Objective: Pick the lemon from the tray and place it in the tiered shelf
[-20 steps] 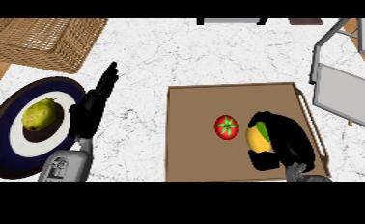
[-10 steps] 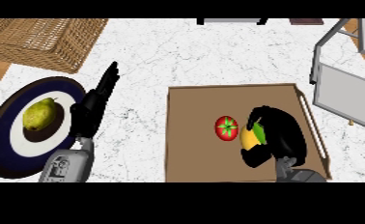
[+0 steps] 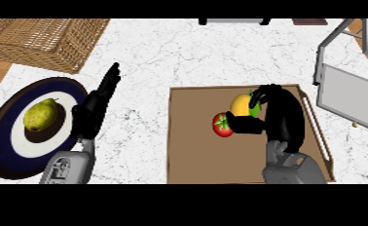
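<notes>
My right hand (image 3: 277, 115) curls round the lemon (image 3: 241, 104) over the tray (image 3: 194, 161); the lemon shows at its ten o'clock, just beside the tomato (image 3: 223, 124). My left hand (image 3: 97, 104) rests with straight fingers on the worktop (image 3: 187, 59).

A white marbled counter (image 3: 187, 59) is filling the scene, with a wicker basket (image 3: 46, 42) sitting at its far left corner and a dark-rimmed plate (image 3: 18, 137) holding a pear (image 3: 39, 115) lying nearer
</notes>
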{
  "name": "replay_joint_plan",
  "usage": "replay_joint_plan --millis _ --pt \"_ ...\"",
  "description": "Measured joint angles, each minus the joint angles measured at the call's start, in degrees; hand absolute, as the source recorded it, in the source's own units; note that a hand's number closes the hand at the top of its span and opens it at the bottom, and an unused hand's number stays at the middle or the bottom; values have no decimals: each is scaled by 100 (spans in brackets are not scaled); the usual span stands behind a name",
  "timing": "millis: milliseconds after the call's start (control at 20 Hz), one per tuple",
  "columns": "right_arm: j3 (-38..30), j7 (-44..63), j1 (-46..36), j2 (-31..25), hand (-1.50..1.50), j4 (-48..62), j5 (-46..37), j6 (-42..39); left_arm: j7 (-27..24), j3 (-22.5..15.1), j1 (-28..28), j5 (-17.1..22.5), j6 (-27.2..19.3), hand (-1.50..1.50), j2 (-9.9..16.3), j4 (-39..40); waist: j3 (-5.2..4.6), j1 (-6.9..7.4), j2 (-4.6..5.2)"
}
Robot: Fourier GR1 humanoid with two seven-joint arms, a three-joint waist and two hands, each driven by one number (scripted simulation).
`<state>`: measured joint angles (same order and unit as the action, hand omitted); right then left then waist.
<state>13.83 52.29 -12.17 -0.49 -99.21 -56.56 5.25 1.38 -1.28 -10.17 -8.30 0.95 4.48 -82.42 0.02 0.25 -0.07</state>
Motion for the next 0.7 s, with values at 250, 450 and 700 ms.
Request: replay_joint_plan --millis 250,450,700 --pt "161 474 -331 29 150 -794 -443 193 101 -50 109 -39 -14 0 -6 -193 -3 -21 -13" --pt "23 797 -742 13 150 -1417 -912 -122 59 -5 35 -36 -13 0 -3 -89 -7 -45 -13" --pt "-267 1011 -1340 -76 150 -1763 -1585 -721 68 25 40 -16 20 0 24 -99 -9 -47 -13"
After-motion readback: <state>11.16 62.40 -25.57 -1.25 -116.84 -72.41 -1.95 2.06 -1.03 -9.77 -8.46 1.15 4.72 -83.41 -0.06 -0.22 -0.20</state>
